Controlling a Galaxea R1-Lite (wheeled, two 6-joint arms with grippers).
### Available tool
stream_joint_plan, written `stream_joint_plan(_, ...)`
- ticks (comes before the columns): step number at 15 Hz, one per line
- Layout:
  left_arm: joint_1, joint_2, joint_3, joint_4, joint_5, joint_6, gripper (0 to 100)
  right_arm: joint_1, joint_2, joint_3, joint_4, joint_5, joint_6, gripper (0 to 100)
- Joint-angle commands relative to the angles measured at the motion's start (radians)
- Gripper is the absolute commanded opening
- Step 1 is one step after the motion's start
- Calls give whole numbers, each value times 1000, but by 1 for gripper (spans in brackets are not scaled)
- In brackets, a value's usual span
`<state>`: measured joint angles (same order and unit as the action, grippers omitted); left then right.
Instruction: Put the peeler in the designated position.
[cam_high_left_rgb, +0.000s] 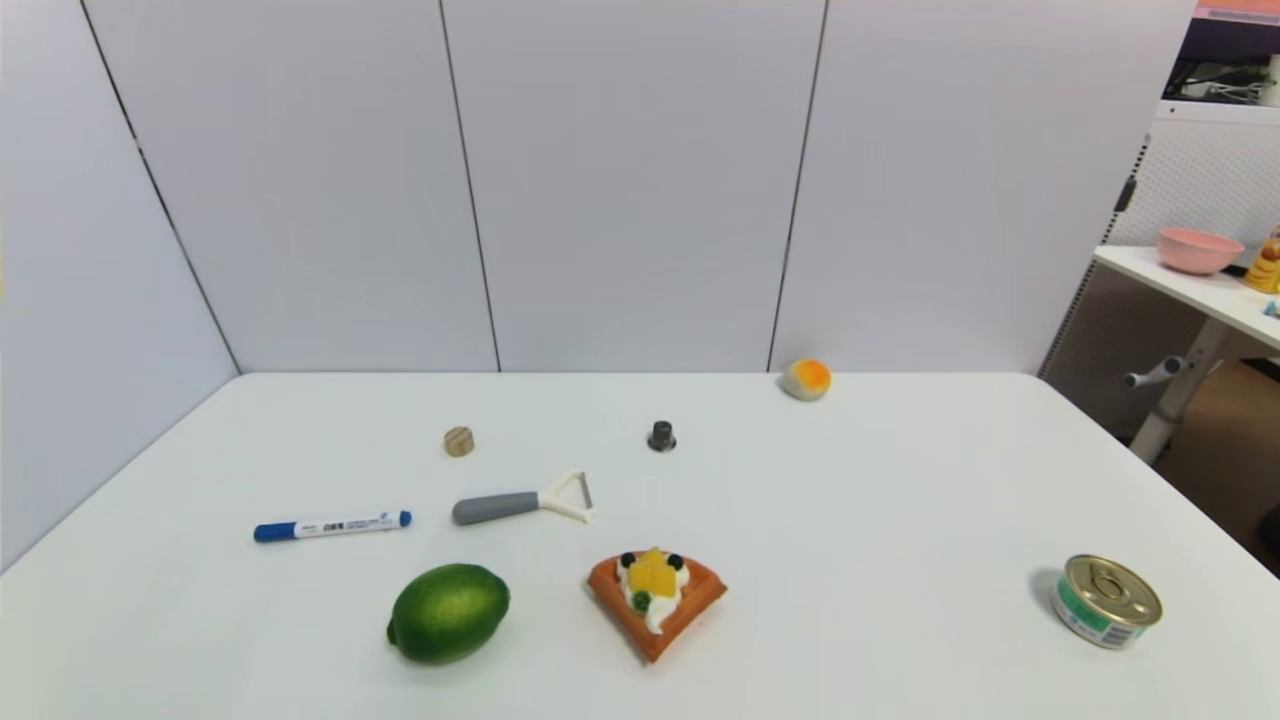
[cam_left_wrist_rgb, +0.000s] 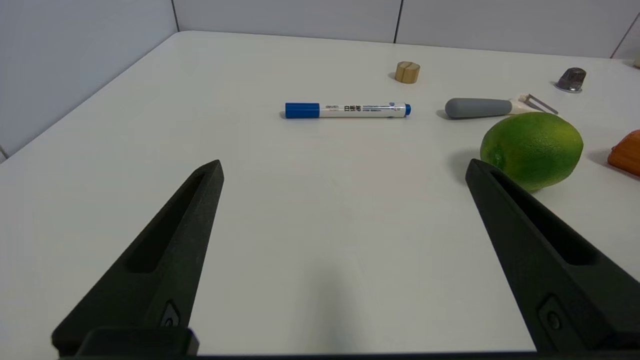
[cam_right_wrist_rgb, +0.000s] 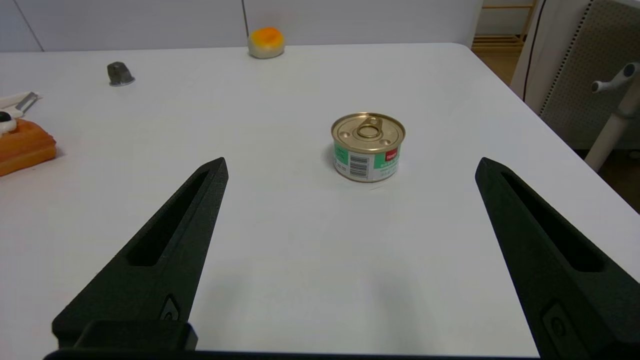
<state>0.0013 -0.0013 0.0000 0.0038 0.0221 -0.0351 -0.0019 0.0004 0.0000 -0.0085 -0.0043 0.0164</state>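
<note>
Fingers of the left gripper (cam_left_wrist_rgb: 342, 170) are standing wide apart, holding nothing, hovering over bare counter (cam_high_left_rgb: 850, 500) near its left front corner. Ahead of them a blue-capped marker (cam_high_left_rgb: 332, 525) is lying toward the left edge, with the lime (cam_high_left_rgb: 448, 612) nearer the front edge. The peeler (cam_high_left_rgb: 525, 501) is lying flat just right of the marker, grey handle toward it, white forked head pointing right, behind a waffle slice (cam_high_left_rgb: 655, 600). Over by the right edge, the right gripper (cam_right_wrist_rgb: 350, 167) is also hanging spread wide and empty, facing a small tin can (cam_high_left_rgb: 1106, 600).
</note>
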Motion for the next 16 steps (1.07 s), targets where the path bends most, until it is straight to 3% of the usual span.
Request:
stream_joint_plan(1, 0, 1, 0, -1, 22, -31, 100, 0, 0, 2, -1, 0, 0, 100)
stream_joint_plan(16, 0, 1, 0, -1, 22, -31, 100, 0, 0, 2, -1, -2, 10, 100)
